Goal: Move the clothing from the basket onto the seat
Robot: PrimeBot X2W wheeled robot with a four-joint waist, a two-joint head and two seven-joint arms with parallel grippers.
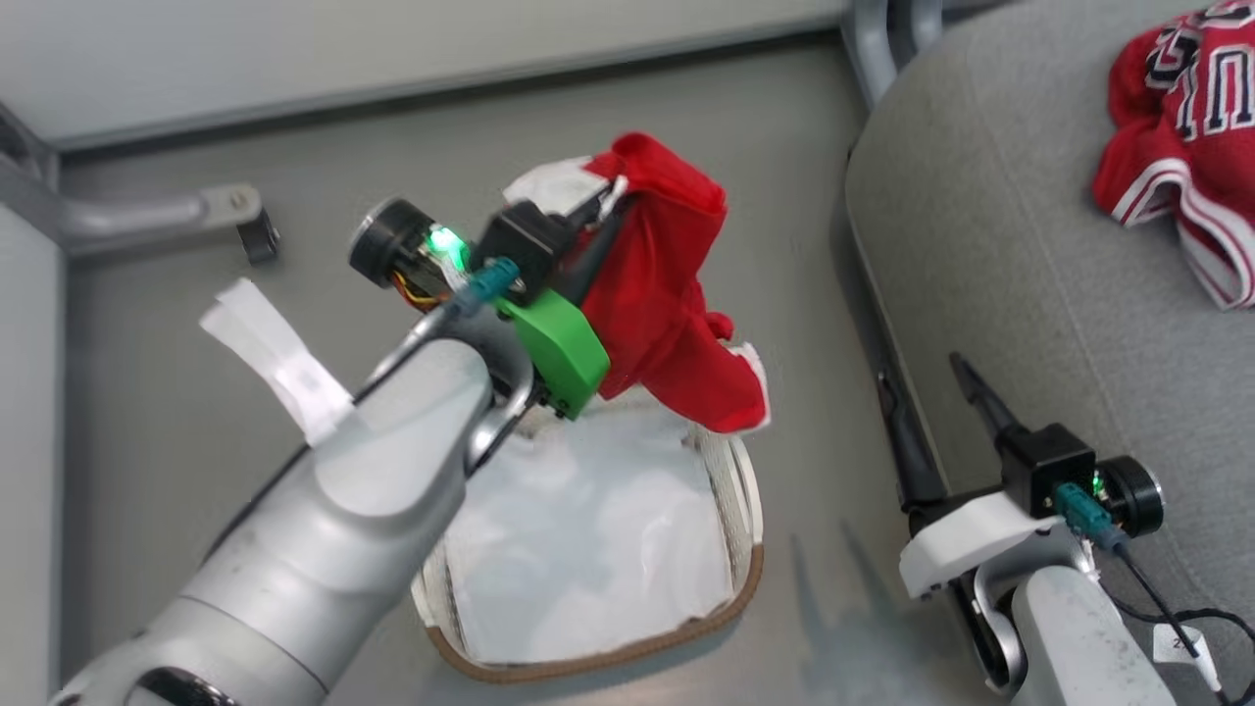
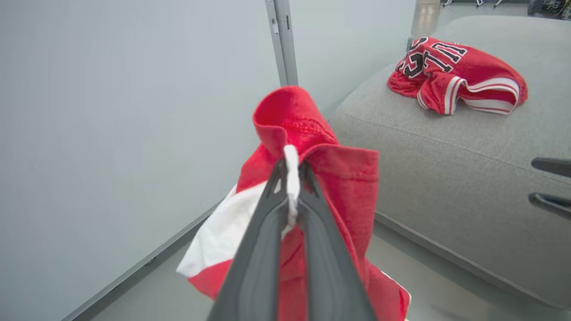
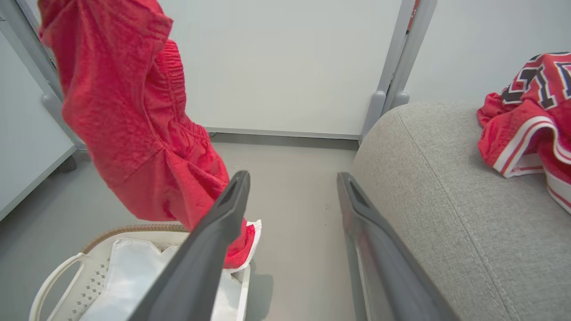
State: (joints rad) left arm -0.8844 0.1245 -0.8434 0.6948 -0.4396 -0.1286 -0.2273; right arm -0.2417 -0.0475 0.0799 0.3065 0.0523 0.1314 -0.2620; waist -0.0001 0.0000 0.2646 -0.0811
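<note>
My left gripper (image 1: 613, 201) is shut on the red clothing (image 1: 667, 294), which hangs in the air above the far end of the basket (image 1: 750, 574). In the left wrist view the fingertips pinch a white trim fold of the clothing (image 2: 339, 178). The garment's lower end dangles just over the basket's rim (image 3: 58, 276). The grey seat (image 1: 1000, 245) lies to the right, with a second red jersey (image 1: 1177, 137) with black-and-white lettering lying on it. My right gripper (image 1: 922, 378) is open and holds nothing, low beside the seat's left edge.
A plain white sheet (image 1: 588, 529) lines the basket. Grey metal frame legs (image 1: 147, 211) with a caster (image 1: 260, 237) and pale wall panels border the floor at the back and left. A strip of grey floor (image 1: 824, 392) separates the basket from the seat.
</note>
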